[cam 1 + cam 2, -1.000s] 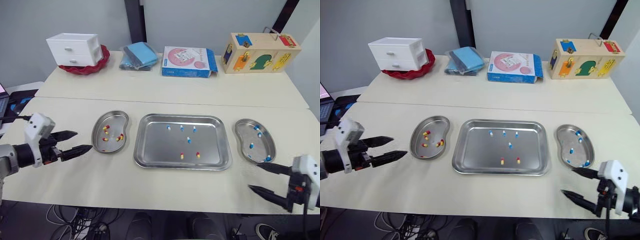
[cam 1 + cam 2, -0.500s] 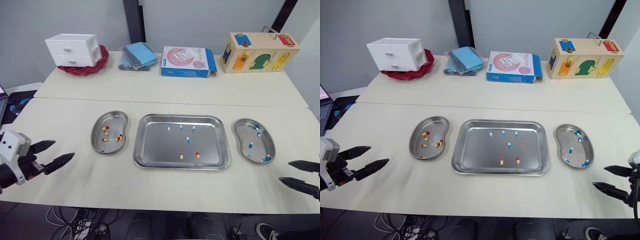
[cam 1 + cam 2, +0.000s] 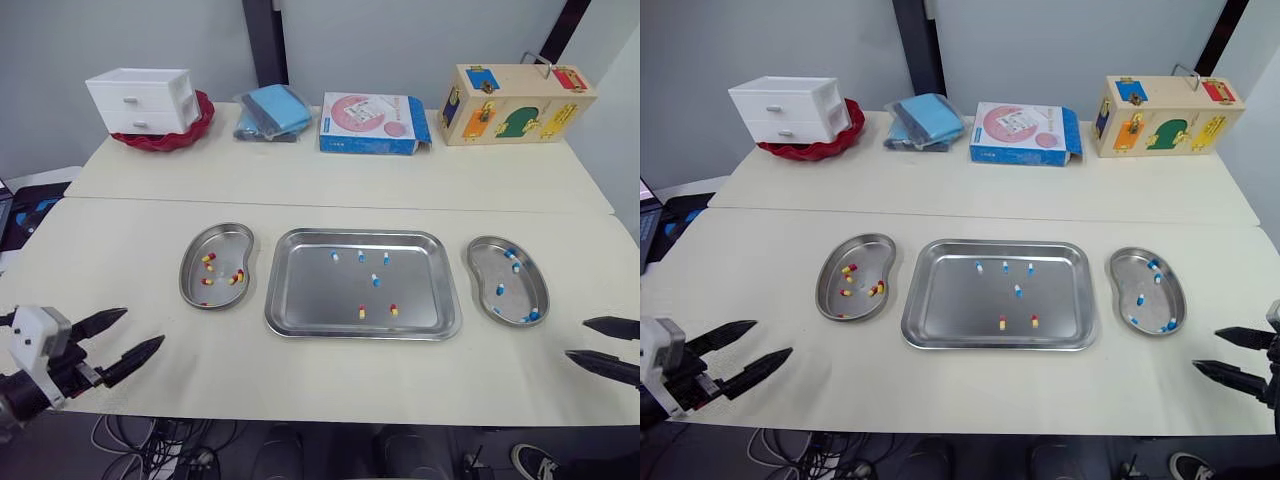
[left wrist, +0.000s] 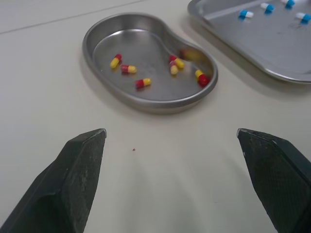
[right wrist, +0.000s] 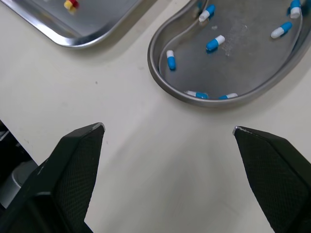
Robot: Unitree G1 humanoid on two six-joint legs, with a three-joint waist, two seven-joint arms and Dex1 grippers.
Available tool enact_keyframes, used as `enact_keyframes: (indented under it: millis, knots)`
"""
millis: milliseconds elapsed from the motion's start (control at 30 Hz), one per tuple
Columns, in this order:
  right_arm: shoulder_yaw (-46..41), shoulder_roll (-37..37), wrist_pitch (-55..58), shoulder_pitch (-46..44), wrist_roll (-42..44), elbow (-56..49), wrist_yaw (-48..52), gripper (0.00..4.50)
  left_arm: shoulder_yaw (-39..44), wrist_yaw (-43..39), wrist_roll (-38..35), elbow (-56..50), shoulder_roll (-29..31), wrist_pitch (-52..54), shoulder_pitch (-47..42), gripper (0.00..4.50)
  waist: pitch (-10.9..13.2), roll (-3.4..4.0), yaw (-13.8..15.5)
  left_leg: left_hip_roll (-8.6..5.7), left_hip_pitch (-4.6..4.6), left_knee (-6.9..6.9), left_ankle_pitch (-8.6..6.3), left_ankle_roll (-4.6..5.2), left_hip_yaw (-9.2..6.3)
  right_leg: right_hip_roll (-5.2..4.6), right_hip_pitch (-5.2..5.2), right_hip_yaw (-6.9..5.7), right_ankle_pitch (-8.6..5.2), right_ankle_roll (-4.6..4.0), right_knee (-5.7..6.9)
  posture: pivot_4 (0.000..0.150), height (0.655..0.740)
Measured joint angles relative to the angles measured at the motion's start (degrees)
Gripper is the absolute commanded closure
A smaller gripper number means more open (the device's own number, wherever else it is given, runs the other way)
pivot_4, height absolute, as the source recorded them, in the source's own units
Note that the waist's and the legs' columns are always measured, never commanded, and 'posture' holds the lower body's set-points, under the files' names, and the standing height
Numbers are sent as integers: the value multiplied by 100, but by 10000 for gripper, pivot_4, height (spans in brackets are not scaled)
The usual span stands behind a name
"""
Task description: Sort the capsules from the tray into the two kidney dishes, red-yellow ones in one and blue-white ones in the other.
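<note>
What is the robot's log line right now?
left pincer: open, empty | right pincer: open, empty | rectangular steel tray: holds blue-white capsules and red-yellow capsules | sorting unfinished

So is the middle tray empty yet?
Not empty: the tray holds four blue-white capsules and two red-yellow capsules.

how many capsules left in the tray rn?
6 in the tray. Four blue-white capsules: a far row of three and one near the middle. Two red-yellow capsules sit side by side near the front edge. None look hidden.
</note>
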Motion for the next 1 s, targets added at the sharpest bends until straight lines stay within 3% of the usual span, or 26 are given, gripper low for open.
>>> enact_keyframes:
  millis: [200,300,433,567,700,800,1000]
  knots:
    - [20,156,518,-453,450,-1008,-402,0,-305,-36,-129,-557,-587,-464,241,243,-1,2,2,0,-1,1,0,0,1,0,0,2,1,1,-2,1500,7400]
    - [264,517,982,-1278,1044,-1752,-1135,0,-740,92,-114,-958,-1109,-793,401,243,-2,3,-22,1,-1,1,0,0,3,1,3,6,3,5,-10,1500,7400]
    - [1118,976,1443,-1972,1540,-2789,-2175,0,-1220,273,-115,-1177,-1750,-1320,414,243,-3,0,3,0,-11,1,0,0,-8,1,0,-3,3,5,-15,1500,7400]
    - [2048,1666,1892,-2835,1573,-3045,-3272,0,-1391,491,-99,-1207,-2136,-1697,557,243,-5,-3,2,-1,-16,5,0,0,-9,0,-2,-1,7,10,-22,1500,7400]
    - [3498,2661,2199,-3845,943,-2998,-4510,0,-1808,582,-57,-1326,-2370,-2091,707,243,-5,-1,-30,0,-18,2,0,0,-12,2,-10,-3,7,8,-15,1500,7400]
    - [4088,3044,2346,-4185,522,-2739,-5006,0,-1877,622,-46,-1307,-2361,-2251,791,243,-7,-3,6,-1,-43,3,1,-1,-20,1,-34,-12,8,7,-14,1500,7400]
    - [5211,3744,2189,-4846,-517,-1761,-5410,0,-1974,758,-51,-1168,-2358,-2472,806,243,-7,-1,-27,0,-48,2,1,0,-19,1,-54,-13,7,4,4,1500,7400]
